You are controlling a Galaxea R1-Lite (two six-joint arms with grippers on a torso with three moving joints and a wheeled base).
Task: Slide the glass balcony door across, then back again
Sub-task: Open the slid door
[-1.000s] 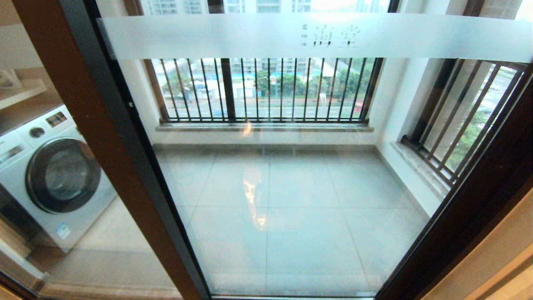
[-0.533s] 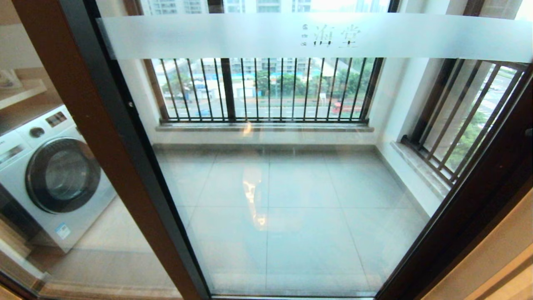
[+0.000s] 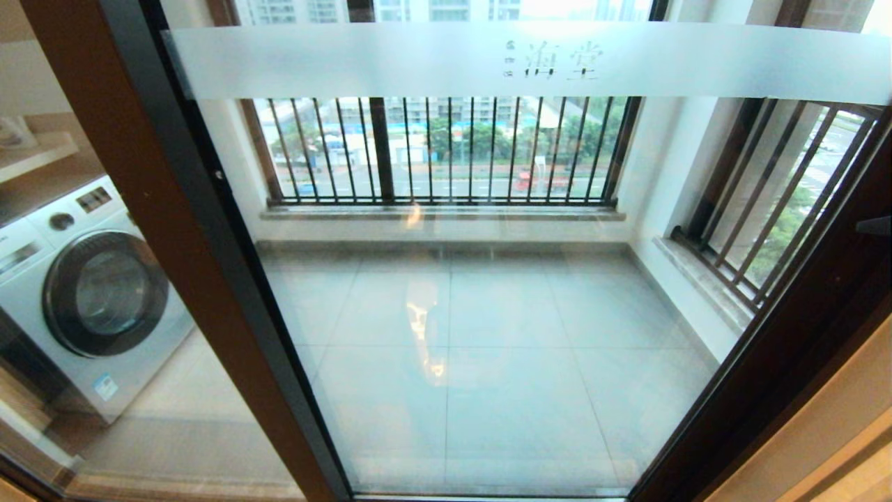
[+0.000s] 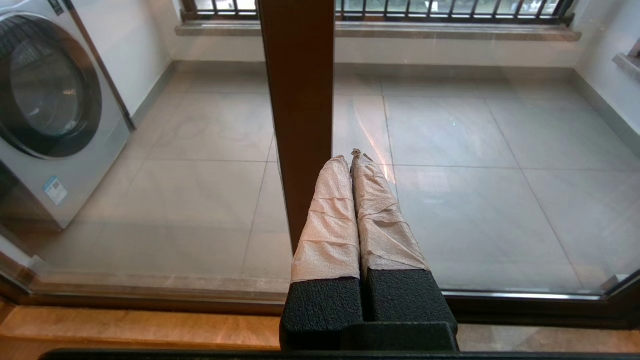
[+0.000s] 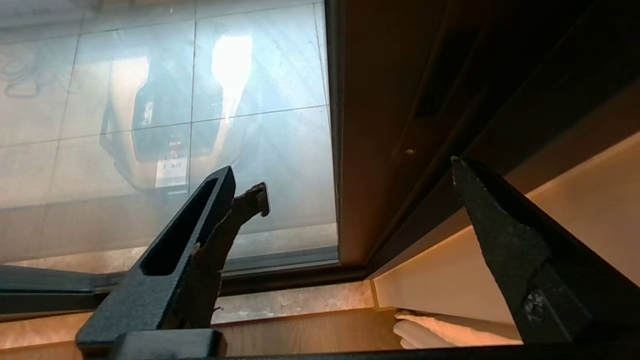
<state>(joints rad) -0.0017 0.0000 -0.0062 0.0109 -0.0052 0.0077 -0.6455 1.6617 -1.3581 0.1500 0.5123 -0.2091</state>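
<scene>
The glass balcony door fills the head view, with its frosted band across the top and dark brown stiles at left and right. My right gripper is open, its fingers spread wide in front of the door's right stile, below the slim dark handle slot. One dark fingertip shows at the head view's right edge. My left gripper is shut, its tape-wrapped fingers pressed together with nothing between them, low before the brown stile and the glass.
A white washing machine stands behind the left pane. Black-barred railings line the balcony's far and right sides. The floor track runs along the door's foot. A folded white cloth lies by the right wall.
A dark fingertip of my right gripper has come into the head view at the right edge. The door has not moved.
</scene>
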